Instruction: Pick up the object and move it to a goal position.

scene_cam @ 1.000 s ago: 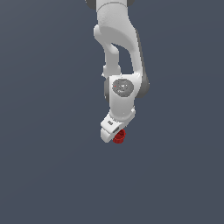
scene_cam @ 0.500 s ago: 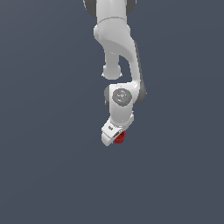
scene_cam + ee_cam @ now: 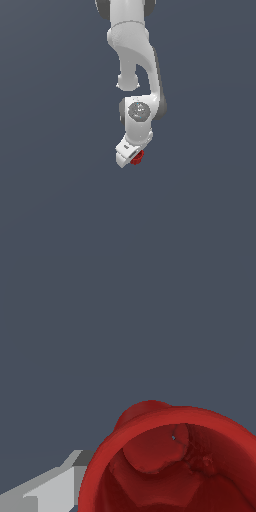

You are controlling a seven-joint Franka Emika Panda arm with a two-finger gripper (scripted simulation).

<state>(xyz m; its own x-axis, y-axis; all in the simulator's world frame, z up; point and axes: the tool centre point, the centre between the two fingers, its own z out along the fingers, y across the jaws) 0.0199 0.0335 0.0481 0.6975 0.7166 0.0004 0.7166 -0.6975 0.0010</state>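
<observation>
While the white Panda arm point(image 3: 134, 60) hangs down the middle of the exterior view, its white end effector point(image 3: 131, 156) sits at the lowest point, tilted, with the small bright red hollow cup-like cylinder point(image 3: 137, 157) tucked against its tip. Red shows only as a small patch just beside the white fingers, toward the exterior view's right. In the wrist view the red cup point(image 3: 175, 461) fills the near field, open mouth facing the camera, rim thick and rounded, inside surface lumpy. One grey-white finger point(image 3: 47, 488) lies alongside its outer wall.

End effector state: it looks closed around the cup, fingers narrowed to the cup's width, though the second finger is hidden, so full contact on both sides can't be confirmed.

Handling, as a judgement: small, probably light, looks rigid with thick walls. Curved wall could slip or twist between flat pads, so take hold across the outer wall, mid-height, below the rim.

Room: plain dark grey-blue backdrop all round, no counter edge, wall or other item visible in either view. No goal marker shows. Nothing nearby to clip; whether the cup is lifted or resting can't be told, since no surface line is visible.
</observation>
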